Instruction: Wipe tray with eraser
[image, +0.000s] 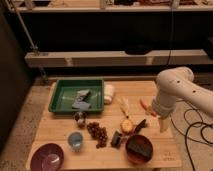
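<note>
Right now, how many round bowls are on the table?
2. A purple bowl at lower left of view; a reddish bowl at lower right, holding the eraser. The gripper hangs just up-right of it. The small blue cup isn't counted; none seems hidden.
</note>
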